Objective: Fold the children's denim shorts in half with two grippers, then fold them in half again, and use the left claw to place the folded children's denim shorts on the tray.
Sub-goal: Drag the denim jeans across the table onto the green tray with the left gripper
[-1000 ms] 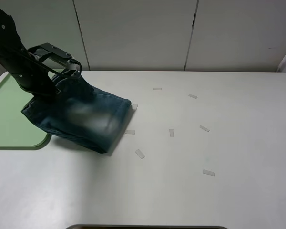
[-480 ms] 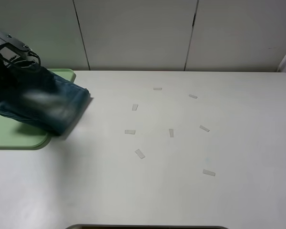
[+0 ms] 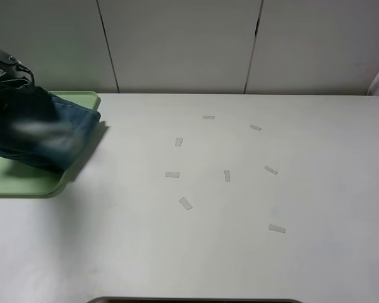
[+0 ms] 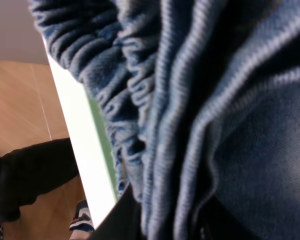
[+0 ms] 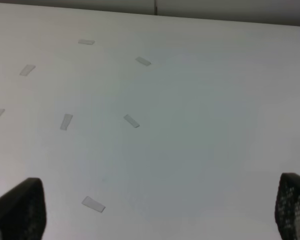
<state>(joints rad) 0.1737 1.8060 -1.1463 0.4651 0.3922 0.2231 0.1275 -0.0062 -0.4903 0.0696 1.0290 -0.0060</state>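
One pair of shorts (image 3: 41, 136), one tray (image 3: 25, 183), two grippers and eight small strips of pale tape make up the scene.

In the high view the folded shorts hang at about nine o'clock, bunched and blurred, over the tray, their upper right corner reaching just past its right rim. Whether the denim touches the tray cannot be told. The left gripper (image 3: 6, 66) sits at the top of the bundle at about ten o'clock, mostly cut off by the frame edge, pinching the shorts; its wrist view is filled by the gathered elastic waistband (image 4: 140, 100) pressed close to the lens, with a sliver of green tray and the white table edge beside it.

The right gripper (image 5: 155, 210) does not appear in the high view. Its own camera shows both black fingertips (image 5: 17, 210) spread wide at the frame's corners, with nothing between them but bare table.

The tape strips (image 3: 186, 203) lie scattered from the centre toward three o'clock, all well apart from the shorts.

The table (image 3: 240, 252) is plain white and matte. Behind it, at twelve o'clock, runs a wall of pale cabinet panels (image 3: 177, 44) split by dark vertical seams. The left wrist view also catches a wood-toned floor (image 4: 20, 100) below the table edge.
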